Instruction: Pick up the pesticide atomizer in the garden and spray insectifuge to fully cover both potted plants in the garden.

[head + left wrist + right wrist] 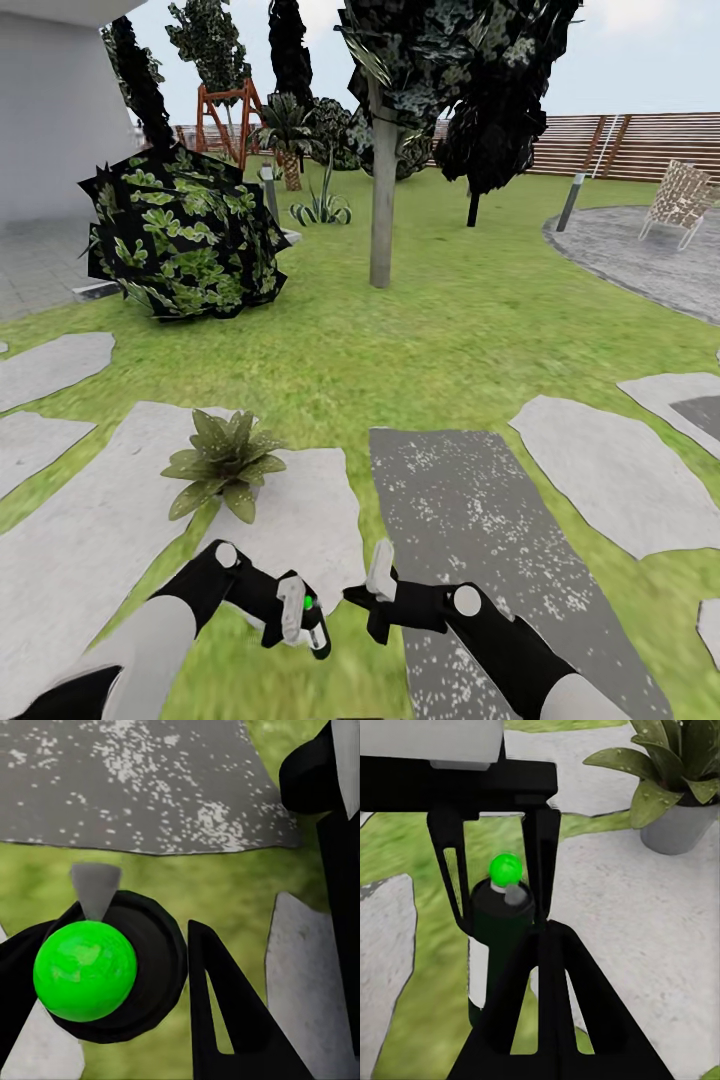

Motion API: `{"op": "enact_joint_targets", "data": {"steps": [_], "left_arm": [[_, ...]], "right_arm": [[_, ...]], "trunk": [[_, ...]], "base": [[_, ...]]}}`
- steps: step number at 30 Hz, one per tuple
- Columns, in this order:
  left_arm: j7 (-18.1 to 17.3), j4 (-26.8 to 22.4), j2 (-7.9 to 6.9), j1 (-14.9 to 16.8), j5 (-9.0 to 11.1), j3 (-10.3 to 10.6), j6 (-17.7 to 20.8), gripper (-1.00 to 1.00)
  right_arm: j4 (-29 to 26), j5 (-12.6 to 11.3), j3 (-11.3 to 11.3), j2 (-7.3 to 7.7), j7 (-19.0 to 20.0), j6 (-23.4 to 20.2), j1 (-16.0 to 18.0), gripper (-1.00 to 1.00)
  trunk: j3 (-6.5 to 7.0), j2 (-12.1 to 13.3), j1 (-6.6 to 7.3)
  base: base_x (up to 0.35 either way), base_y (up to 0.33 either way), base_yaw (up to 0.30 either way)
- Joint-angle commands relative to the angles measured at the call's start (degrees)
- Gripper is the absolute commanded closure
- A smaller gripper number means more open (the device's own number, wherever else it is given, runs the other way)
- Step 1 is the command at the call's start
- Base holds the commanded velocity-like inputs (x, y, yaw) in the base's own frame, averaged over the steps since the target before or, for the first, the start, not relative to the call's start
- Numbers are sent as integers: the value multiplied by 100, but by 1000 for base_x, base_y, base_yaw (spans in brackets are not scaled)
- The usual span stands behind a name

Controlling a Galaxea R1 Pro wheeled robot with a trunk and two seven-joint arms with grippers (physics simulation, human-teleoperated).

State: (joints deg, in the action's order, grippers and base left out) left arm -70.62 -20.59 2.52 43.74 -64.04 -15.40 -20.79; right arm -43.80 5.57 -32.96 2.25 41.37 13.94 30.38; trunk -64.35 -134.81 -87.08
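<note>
The pesticide atomizer [292, 608] is a slim dark bottle with a white label and a bright green spot on top. My left gripper [300, 612] is shut on it, low over the grass in front of me. In the left wrist view the atomizer [97, 967] sits between the black fingers [225, 1020]. The right wrist view shows the atomizer [499, 937] upright in the left gripper [495, 862]. My right gripper [375, 592] hangs shut just right of the bottle, apart from it. One potted plant [222, 462], in a grey pot [675, 829], stands on a pale stone just ahead of the left gripper.
Pale stepping stones [90, 540] and a dark speckled slab [470, 520] cross the lawn. A big dark leafy bush [180, 235] stands far left, a tree trunk [382, 200] in the centre. The round paved patch [640, 250] with a chair [680, 200], and the fence [620, 145], lie far right.
</note>
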Motion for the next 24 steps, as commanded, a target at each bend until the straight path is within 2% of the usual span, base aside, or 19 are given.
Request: {"op": "enact_joint_targets", "data": {"steps": [1, 9, 24], "left_arm": [[-22, -7, 42, 3, -47, -36, -22, 100], [-22, -13, 230, 11, -52, -24, -22, 100], [-22, -67, 354, 11, -35, -24, -29, 100]], "right_arm": [[-6, 58, -9, 4, -15, 38, 3, 100], [52, 58, -9, 4, -15, 41, 3, 100], [62, 58, -9, 4, -22, 39, 3, 100]], "trunk": [[-5, -2, 1], [-5, -2, 1], [-5, -2, 1]], "base": [[0, 0, 0], [0, 0, 0], [0, 0, 0]]}}
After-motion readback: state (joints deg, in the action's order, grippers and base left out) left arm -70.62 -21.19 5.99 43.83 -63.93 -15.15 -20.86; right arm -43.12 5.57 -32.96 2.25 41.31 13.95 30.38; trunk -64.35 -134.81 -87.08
